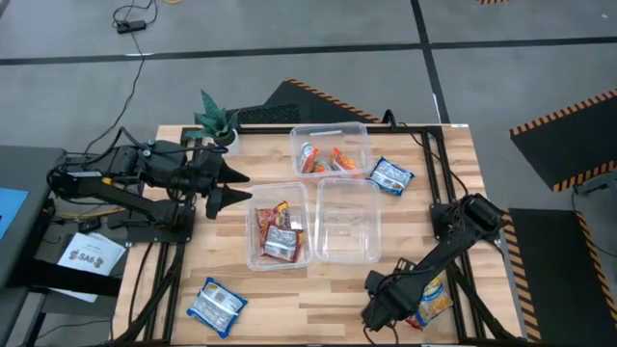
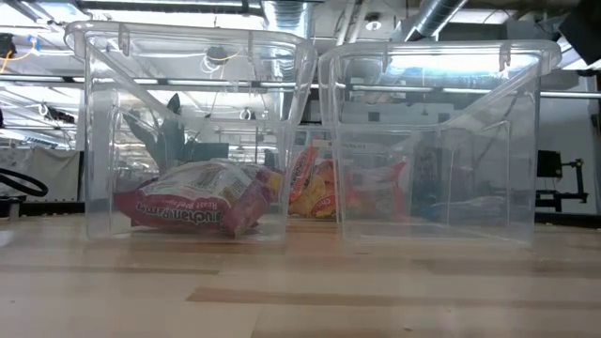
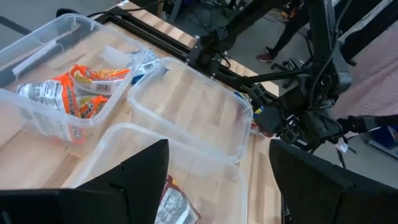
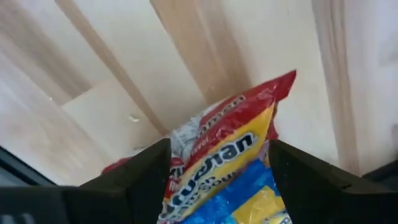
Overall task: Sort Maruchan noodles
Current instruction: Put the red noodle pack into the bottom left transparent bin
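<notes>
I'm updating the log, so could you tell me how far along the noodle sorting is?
Partly done: orange packets lie in the far bin, red packets in the near-left bin. The right gripper closes around a yellow-and-blue packet. Two blue packets remain on the table; the third bin is empty.

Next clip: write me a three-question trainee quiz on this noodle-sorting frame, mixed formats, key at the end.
1. True or false: the clear bin nearest the right gripper is empty.
2. Which packet is the right gripper on? A) blue-and-white packet B) yellow-and-blue packet C) red packet
3. Fill in: the left gripper hovers open beside the bin holding ___ packets.

Key: 1 true; 2 B; 3 red.
</notes>
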Robot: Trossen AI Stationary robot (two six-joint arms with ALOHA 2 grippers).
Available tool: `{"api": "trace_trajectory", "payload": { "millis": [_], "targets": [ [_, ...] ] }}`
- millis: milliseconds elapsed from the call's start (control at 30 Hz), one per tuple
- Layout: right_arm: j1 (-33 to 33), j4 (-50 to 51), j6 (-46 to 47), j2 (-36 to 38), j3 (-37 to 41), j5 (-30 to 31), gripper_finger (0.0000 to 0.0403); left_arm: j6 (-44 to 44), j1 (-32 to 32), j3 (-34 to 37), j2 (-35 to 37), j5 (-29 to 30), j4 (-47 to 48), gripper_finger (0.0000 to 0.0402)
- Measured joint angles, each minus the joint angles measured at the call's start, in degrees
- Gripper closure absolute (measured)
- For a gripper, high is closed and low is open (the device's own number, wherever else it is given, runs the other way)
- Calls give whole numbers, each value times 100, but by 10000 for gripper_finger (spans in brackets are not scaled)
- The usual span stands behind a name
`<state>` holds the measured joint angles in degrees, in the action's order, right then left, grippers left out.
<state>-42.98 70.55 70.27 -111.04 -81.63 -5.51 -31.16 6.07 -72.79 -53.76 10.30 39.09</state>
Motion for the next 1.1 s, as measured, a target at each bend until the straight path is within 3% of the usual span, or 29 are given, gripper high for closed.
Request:
{"api": "trace_trajectory", "payload": {
  "millis": [200, 333, 433, 600, 1100],
  "targets": [
    [0, -143, 19, 0, 87, -8, 142, 4, 0, 0, 0, 63, 0, 139],
    [-11, -209, 22, 0, 264, -143, 188, 2, 0, 0, 0, 64, 2, 139],
    [-15, -184, 29, 0, 340, -184, 245, 3, 0, 0, 0, 64, 2, 139],
    [-57, -45, 22, 118, 173, -13, 381, 4, 0, 0, 0, 62, 4, 139],
    [-693, -260, -23, 3168, 69, 1190, 399, 96, 0, 0, 0, 108, 11, 139]
  ]
}}
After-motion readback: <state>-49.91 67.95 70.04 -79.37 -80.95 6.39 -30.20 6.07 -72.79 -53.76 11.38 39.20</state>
